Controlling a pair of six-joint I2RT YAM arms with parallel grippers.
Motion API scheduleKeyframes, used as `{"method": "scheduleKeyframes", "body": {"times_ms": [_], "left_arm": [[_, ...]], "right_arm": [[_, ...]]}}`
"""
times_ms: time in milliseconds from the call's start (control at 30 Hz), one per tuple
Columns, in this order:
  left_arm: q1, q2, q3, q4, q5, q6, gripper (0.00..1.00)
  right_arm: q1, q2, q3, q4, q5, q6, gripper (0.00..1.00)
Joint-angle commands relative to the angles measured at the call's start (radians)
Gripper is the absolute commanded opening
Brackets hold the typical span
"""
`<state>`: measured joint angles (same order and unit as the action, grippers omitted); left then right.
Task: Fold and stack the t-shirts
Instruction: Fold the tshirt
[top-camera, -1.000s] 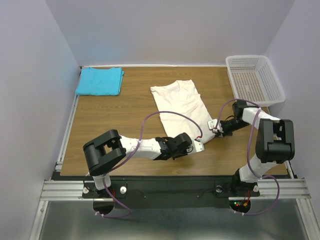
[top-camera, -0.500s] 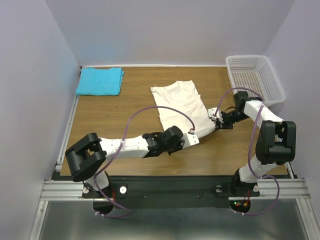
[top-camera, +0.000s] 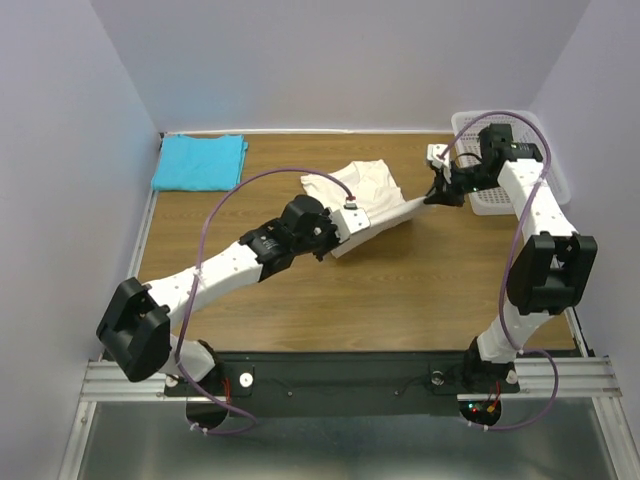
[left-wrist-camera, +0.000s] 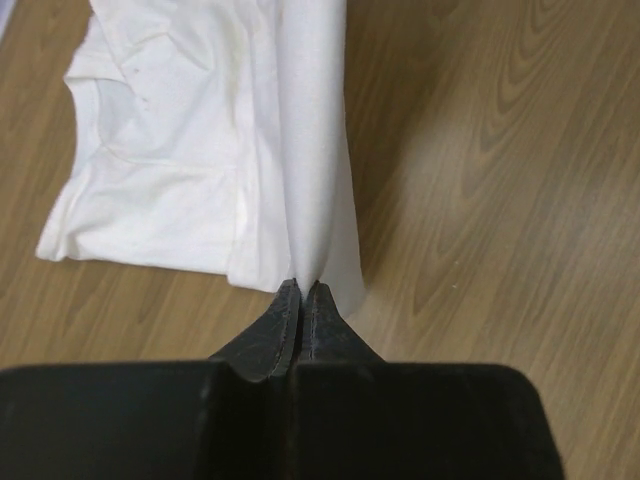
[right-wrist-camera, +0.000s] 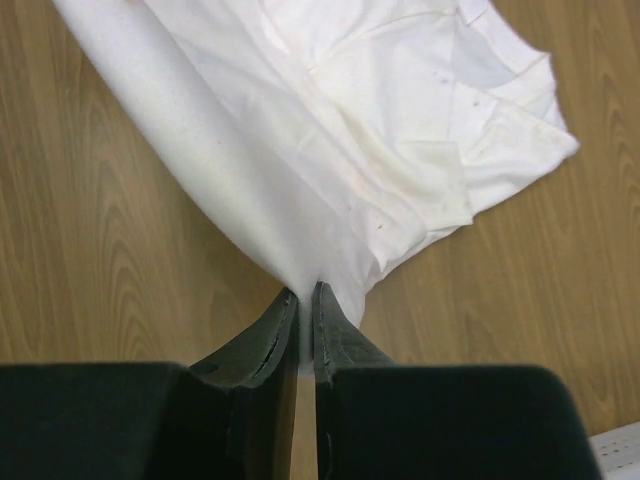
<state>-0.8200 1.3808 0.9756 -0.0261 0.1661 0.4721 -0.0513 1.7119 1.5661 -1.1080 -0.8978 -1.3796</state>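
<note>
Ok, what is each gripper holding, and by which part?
Both hold the cream-white t-shirt: left gripper pinches one corner of its lifted bottom edge, right gripper the other corner.

Wooden bench (top-camera: 400, 290), brown grain, light scuffs. Far-left corner: turquoise t-shirt (top-camera: 200, 162), folded, flat on wood. Far centre: cream t-shirt (top-camera: 360, 185), collar end flat on bench, near edge raised off it. Far-right corner: white mesh basket (top-camera: 465, 130), upright, just right of cream t-shirt.
</note>
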Motion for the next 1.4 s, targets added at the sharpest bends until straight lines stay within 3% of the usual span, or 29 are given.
{"method": "scheduleKeyframes", "body": {"times_ms": [0,167,367,600,1000,1367], "left_arm": [[0.064,-0.003,0.078,-0.015,0.007,0.048,0.00],[0.120,0.037,0.144,0.047,-0.013,0.071,0.00],[0.194,0.101,0.248,0.086,-0.019,0.086,0.00],[0.260,0.225,0.356,0.092,-0.011,0.099,0.00],[0.344,0.336,0.414,0.130,-0.004,0.071,0.00],[0.384,0.412,0.472,0.153,-0.016,0.062,0.00]], "right_arm": [[-0.009,0.075,0.176,0.019,-0.042,0.154,0.01],[-0.007,0.170,0.354,0.020,-0.084,0.244,0.01],[-0.001,0.248,0.457,0.062,-0.110,0.339,0.01],[0.039,0.336,0.544,0.154,-0.089,0.427,0.01],[0.093,0.535,0.756,0.318,-0.006,0.570,0.01],[0.128,0.588,0.753,0.479,0.039,0.666,0.01]]}}
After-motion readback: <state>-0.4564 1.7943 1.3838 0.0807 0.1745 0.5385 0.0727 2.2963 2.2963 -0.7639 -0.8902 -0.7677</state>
